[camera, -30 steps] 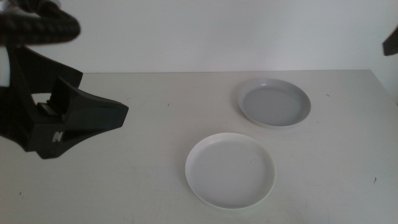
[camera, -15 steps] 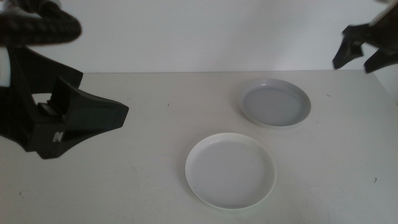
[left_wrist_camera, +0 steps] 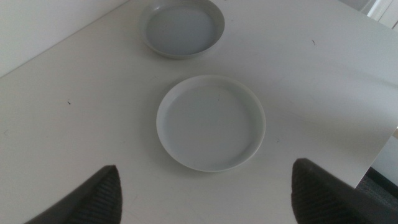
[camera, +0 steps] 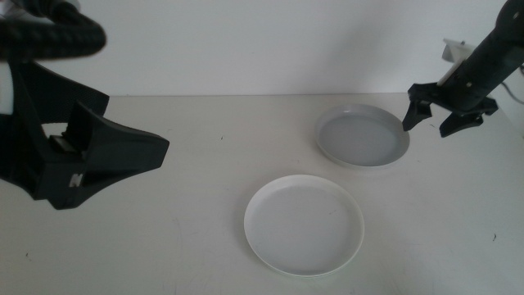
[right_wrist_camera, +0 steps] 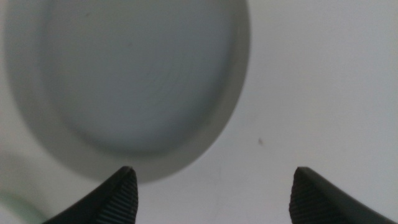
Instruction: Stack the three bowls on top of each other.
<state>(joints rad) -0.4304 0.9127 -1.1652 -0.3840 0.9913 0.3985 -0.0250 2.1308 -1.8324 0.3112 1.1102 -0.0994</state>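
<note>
The scene is lit dimly and softly, and the white table (camera: 188, 213) is rendered almost without contrast against the wall behind it. Only soft, faint shadows are cast beneath the white bowl (camera: 304, 224) and the pale grey bowl (camera: 362, 134). No harsh glare is seen. In the middle view, the left arm's housing (camera: 78, 156) is shown as a near-black mass with little surface detail. The right wrist view is partly blurred: the grey bowl's rim (right_wrist_camera: 239, 74) is smeared, but the dark jaws are left fairly crisp. The left wrist view is somewhat sharper, dimmer toward the table's edge (left_wrist_camera: 373, 149).

Overhead plus wrists (bowls (camera: 362, 135) shared).
</note>
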